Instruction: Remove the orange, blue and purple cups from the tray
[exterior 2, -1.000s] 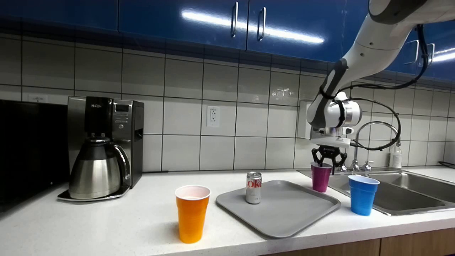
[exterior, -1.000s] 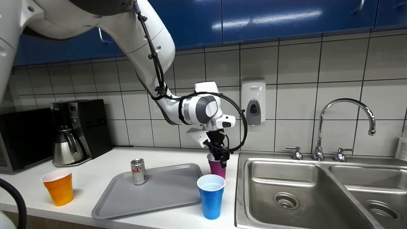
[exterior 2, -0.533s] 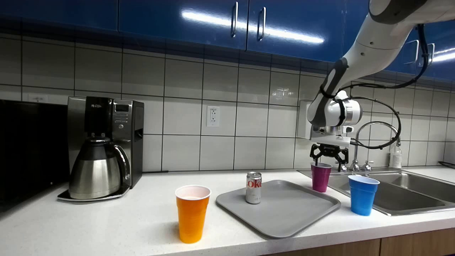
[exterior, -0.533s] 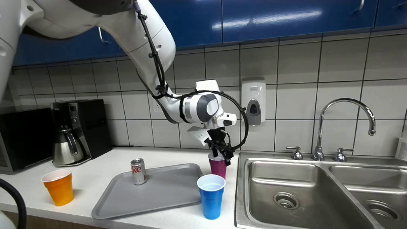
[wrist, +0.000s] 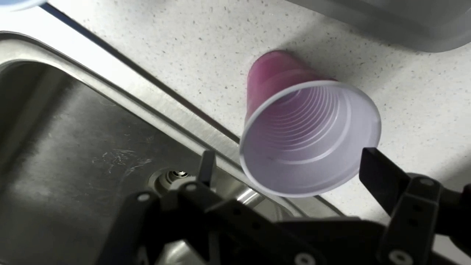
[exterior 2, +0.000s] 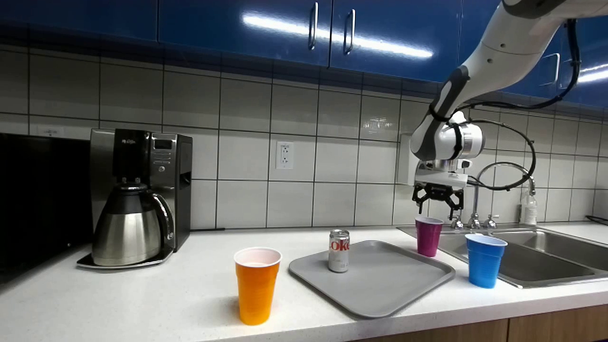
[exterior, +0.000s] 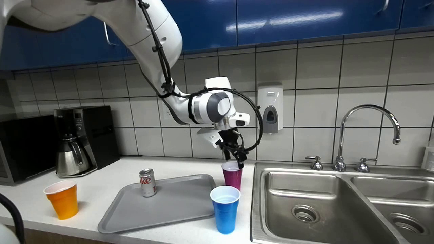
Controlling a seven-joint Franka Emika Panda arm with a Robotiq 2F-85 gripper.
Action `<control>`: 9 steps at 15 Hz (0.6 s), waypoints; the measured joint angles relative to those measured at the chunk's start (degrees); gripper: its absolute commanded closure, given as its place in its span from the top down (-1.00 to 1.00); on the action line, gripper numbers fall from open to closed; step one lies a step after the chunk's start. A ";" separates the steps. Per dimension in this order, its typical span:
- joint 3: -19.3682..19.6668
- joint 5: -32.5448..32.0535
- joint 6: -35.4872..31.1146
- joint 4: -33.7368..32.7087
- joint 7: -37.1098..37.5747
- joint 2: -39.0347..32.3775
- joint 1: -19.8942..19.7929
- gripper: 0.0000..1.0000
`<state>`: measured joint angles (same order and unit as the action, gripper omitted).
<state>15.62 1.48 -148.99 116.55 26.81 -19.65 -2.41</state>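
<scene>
Wrist view: the jaws stand wide apart and have hold of nothing. Below them, the purple cup stands upright on the table, on the strip between the sink and the tray. The wide opening presumably lets the jaws pass the rim without tipping the cup.

In an exterior view: the blue cup stands upright just beside a corner of the tray, near the sink. The orange cup stands upright on the table at the opposite side of the tray, well apart from the other cups. All three cups are off the tray; the spacing probably gives the jaws room around each rim.

In an exterior view: the can stands upright on the tray; the task does not name it, so its place there is likely intended. The jaws hang just above the purple cup, spread, apart from its rim. With the cups off, only moving the arm away is judged to be left; a straight lift is advised, since a low sideways move could topple the cup.
</scene>
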 measured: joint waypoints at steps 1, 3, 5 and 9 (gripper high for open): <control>0.00 -0.45 0.00 0.59 0.06 0.80 0.28 1.00; 0.00 -1.48 0.00 2.25 0.15 2.69 0.92 1.00; -0.09 -2.28 0.00 4.24 0.17 4.68 1.54 1.00; -0.69 -4.27 0.00 8.85 0.82 9.51 2.71 1.00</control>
<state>14.93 -2.79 -148.99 125.40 27.62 -10.14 0.30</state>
